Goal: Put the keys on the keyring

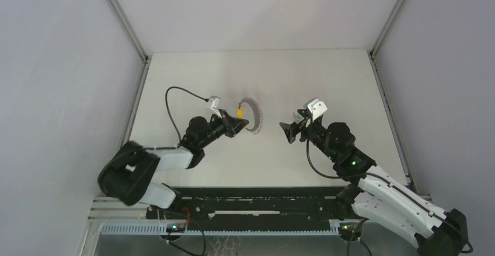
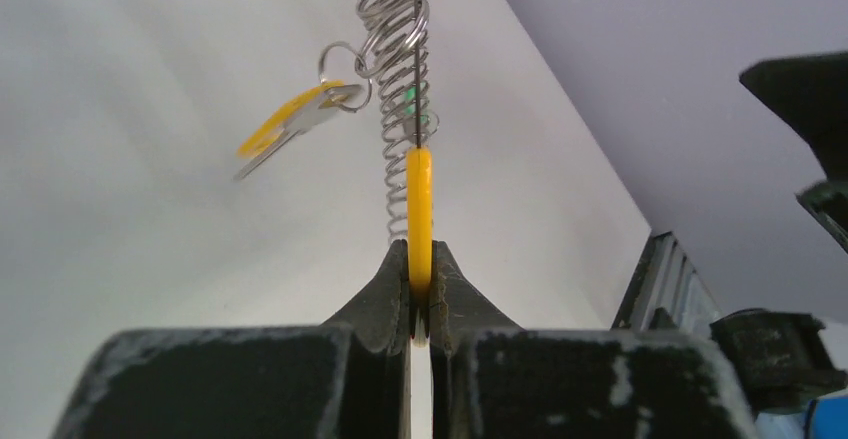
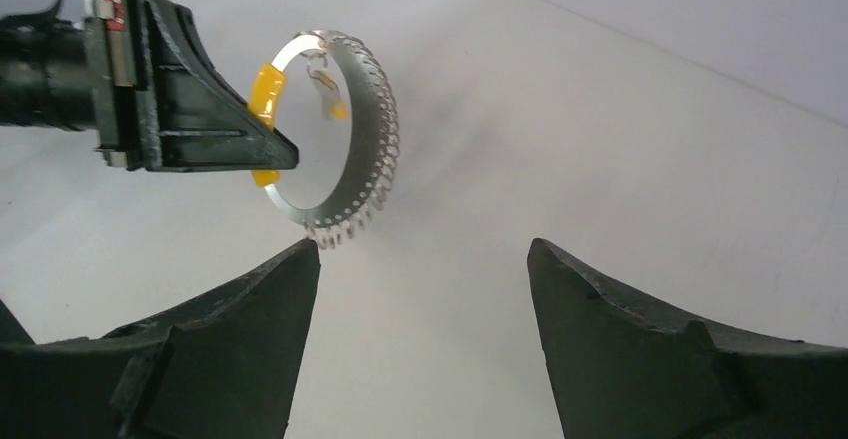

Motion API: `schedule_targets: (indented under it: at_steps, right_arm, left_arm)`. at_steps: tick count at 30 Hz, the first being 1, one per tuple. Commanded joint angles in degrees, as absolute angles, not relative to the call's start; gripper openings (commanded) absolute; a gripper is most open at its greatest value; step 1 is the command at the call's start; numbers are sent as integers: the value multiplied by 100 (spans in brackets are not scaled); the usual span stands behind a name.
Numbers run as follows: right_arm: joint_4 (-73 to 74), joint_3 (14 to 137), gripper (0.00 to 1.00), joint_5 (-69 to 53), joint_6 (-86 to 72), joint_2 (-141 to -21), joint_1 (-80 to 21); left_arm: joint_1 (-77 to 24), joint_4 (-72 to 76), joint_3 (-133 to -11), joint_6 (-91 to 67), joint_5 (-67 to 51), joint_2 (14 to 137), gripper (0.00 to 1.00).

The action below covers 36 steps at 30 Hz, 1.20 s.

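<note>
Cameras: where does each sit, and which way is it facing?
Top external: above and behind, looking down on the table; left hand, right hand show.
Left wrist: looks along its shut fingers at the keyring they clamp.
Right wrist: looks past its open fingers toward the keyring.
Shared: all show the keyring.

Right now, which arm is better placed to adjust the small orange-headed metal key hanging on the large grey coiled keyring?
Right, probably: the right gripper is open, empty and faces the keyring, while the left gripper is shut on its yellow section, holding it.
</note>
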<state>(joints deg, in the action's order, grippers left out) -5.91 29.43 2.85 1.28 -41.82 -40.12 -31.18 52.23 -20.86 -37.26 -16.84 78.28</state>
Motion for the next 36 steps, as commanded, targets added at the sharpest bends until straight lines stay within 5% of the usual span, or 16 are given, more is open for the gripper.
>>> schedule_targets:
  at_steps: [1, 8, 15, 17, 19, 21, 23, 28, 36]
  right_arm:
    - [-450, 3094, 77, 550, -71, -3981, -3956]
    - [-298, 3055, 78, 830, -139, -3976, -3934]
    - [-304, 3015, 79, 1071, -349, -3986, -3896]
    - [-246, 3017, 97, 1248, -494, -3984, -3885]
    - [-153, 3015, 100, 1369, -631, -3969, -3877]
    - [-58, 3016, 100, 1494, -769, -3940, -3872]
    - [1, 3017, 100, 1645, -887, -3887, -3859]
    - [51, 3015, 100, 1973, -1085, -3663, -3841]
    - [433, 3020, 100, 2262, -1024, -3050, -3814]
  left_arm:
    - [-2967, 7227, -2505, -4981, -2129, 8863, 3]
    - [-2621, 8106, -2164, -5539, -2093, 9862, 11]
    - [-2403, 7688, -2000, -5379, -1982, 9998, 36]
    - [-2294, 7774, -1863, -5423, -1941, 10066, 42]
    - [-2153, 7844, -1653, -5440, -1930, 10019, 49]
    - [-2000, 7838, -1464, -5407, -1930, 9861, 62]
    - [-1850, 7650, -1307, -5277, -1910, 9619, 98]
    - [-1626, 6616, -1056, -4825, -1838, 8564, 100]
    - [-1612, 2487, -1338, -3278, -576, 5013, 100]
